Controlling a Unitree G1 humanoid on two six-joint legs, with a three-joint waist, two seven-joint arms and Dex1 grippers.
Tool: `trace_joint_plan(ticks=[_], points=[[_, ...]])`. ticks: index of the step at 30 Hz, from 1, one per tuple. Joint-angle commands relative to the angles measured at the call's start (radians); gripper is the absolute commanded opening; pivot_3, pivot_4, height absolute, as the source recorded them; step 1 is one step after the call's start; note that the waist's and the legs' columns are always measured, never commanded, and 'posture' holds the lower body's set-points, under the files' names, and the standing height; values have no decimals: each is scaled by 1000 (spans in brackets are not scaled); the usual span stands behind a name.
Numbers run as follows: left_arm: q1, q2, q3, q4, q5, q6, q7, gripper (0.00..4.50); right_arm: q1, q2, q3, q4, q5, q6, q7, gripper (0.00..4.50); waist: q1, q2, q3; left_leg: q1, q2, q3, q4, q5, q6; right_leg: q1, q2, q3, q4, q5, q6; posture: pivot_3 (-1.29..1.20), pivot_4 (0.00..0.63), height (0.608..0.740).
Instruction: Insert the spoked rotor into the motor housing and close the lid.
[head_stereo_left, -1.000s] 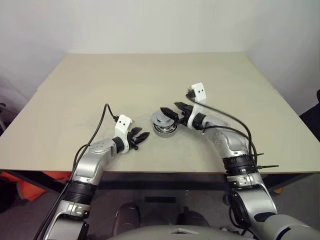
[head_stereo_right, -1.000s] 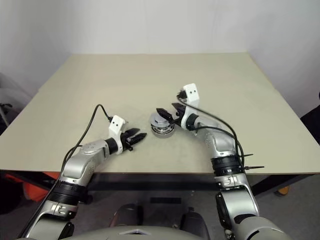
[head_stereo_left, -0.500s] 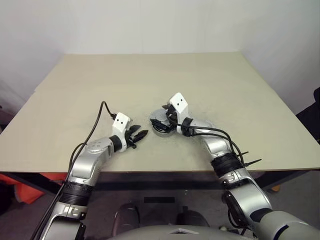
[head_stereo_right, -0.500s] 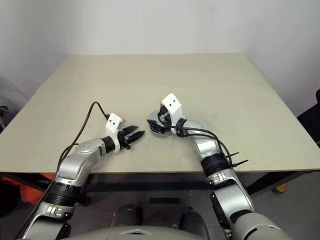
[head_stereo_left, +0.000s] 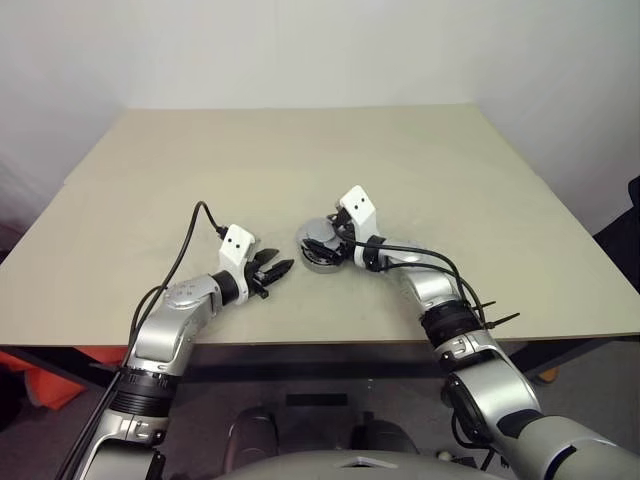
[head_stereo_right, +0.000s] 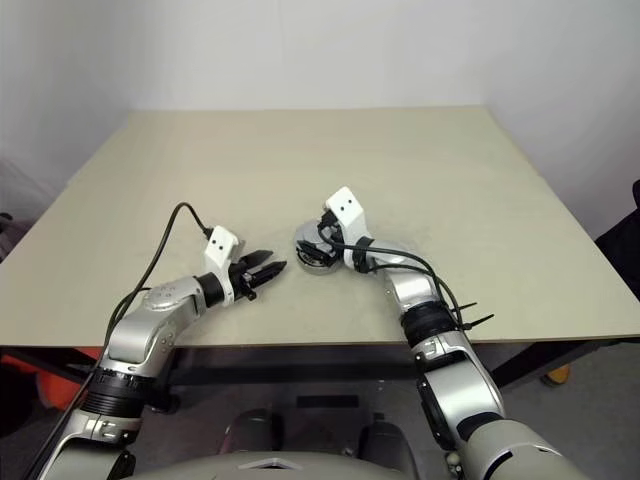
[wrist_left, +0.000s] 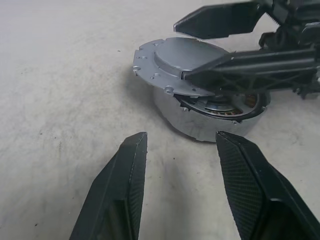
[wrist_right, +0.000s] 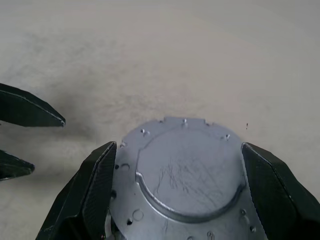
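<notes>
Toward the desk's (head_stereo_left: 150, 180) near edge, around its middle, the motor housing (wrist_left: 210, 120) stands with the lid (wrist_right: 185, 172) lying askew on top. The right gripper (wrist_right: 180, 187) straddles the lid, fingers spread wide. The left gripper (wrist_left: 180, 165) waits just beside, half open, empty.

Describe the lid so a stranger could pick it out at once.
On the beige table, near the front edge between the two arms, sits the round motor housing. The lid lies on top, shifted off-centre, with the right hand straddling it. It is the flat dull grey disc; the housing is thicker.
</notes>
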Motion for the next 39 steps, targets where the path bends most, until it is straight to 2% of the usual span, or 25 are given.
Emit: trace_joint_plan(ticks=[1, 7, 10, 12, 13, 20, 26, 33, 39], points=[[-3, 6, 15, -48, -10, -7, 4, 2301, -39, 0, -7, 11, -18, -5, 6, 4488, 0, 0, 0, 0, 0, 0, 0, 0, 0, 0, 0, 0, 0, 0, 0, 0, 0, 740], [-1, 6, 16, -49, -9, -6, 9, 2301, -47, 4, -2, 36, -33, 9, 17, 4488, 0, 0, 0, 2, 0, 0, 0, 0, 0, 2, 0, 0, 0, 0, 0, 0, 0, 740], [-1, 6, 16, -49, -9, -6, 12, 2301, -49, 6, -8, 39, -29, 19, 21, 3937, 0, 0, 0, 3, 0, 1, 0, 0, -1, 2, 0, 0, 0, 0, -1, 0, 0, 740], [-1, 6, 16, -48, -8, -7, 13, 2301, -49, 5, -13, 29, -23, 31, 28, 3252, 0, 0, 0, 3, 0, 1, 0, 0, -1, 2, 0, 0, 0, 0, -1, 0, 0, 740], [-2, 6, 16, -47, -8, -7, 14, 2301, -49, 4, -15, 24, -21, 37, 31, 3066, 0, 0, 0, 3, 0, 1, 0, 0, -1, 2, 0, 0, 0, 0, -1, 0, 0, 740], [-8, 5, 14, -36, -5, -11, 13, 2301, -50, 3, -39, 1, -7, 70, 42, 3072, 0, 0, 0, 3, 0, 1, 0, 0, -1, 3, 0, 0, 0, 0, -1, 0, 0, 740], [-8, 7, 15, -30, -4, -13, 10, 2301, -44, -9, -114, -119, 101, 151, 106, 3072, 1, 0, 0, 3, 0, 1, 0, 0, 0, 2, 0, 0, 0, 0, -1, 0, 0, 740], [-13, 10, 16, -22, -2, -14, 8, 2301, 12, -68, -66, -192, 76, 130, 184, 3072, 4, 0, 0, 2, 0, 1, 0, 0, 0, 2, 0, 0, 0, 0, -1, 0, 0, 740], [-11, 11, 17, -25, -1, -12, 10, 2301, 40, -96, -21, -173, 23, 82, 199, 3072, 1, 0, 0, 2, 0, 1, 0, 0, 0, 1, 0, 0, 0, 0, -1, 0, 0, 740]])
